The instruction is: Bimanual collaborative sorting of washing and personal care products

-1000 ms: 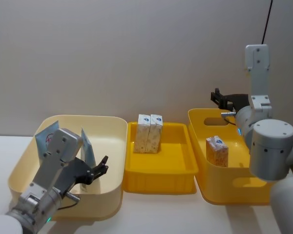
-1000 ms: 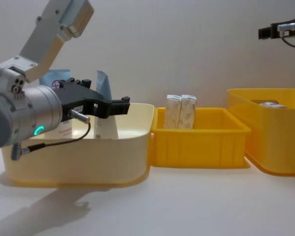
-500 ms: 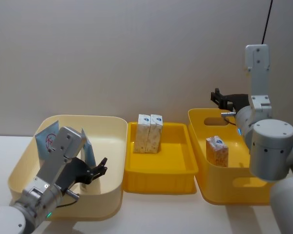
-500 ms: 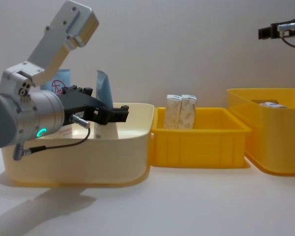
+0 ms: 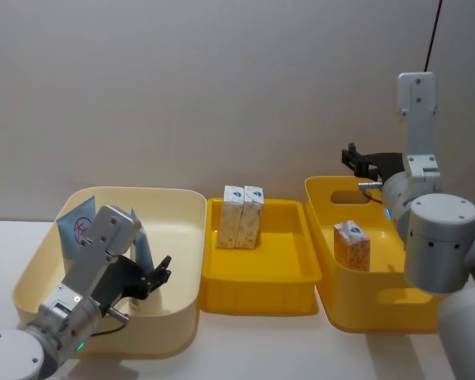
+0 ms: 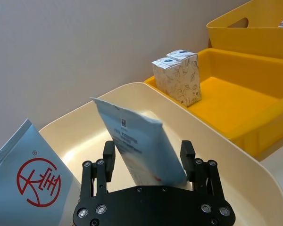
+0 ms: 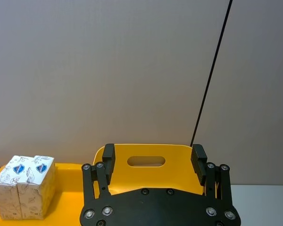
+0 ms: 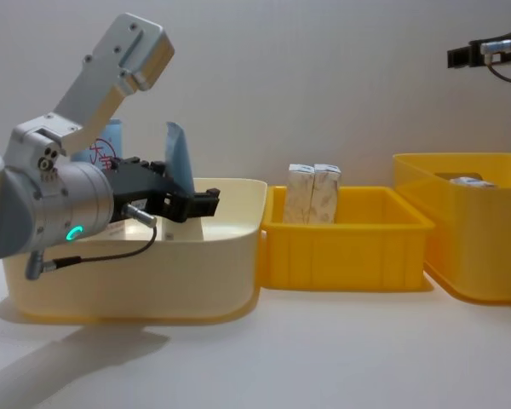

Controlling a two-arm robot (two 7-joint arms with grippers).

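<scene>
Lower left of the frame, the left claw, fingers apart, straddles the tall light-blue squeeze tube in the cream plastic bin; centre it before closing. Right claw hangs spread, upper right.

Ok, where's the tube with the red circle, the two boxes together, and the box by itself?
Tube with red circle (image 6: 37,182): left wrist view, on the red logo.
Two cartons (image 5: 243,217): head view, where their fronts meet.
Lone carton (image 5: 352,247): head view, middle of its front.

Silver-grey arms, black cable, green light
</scene>
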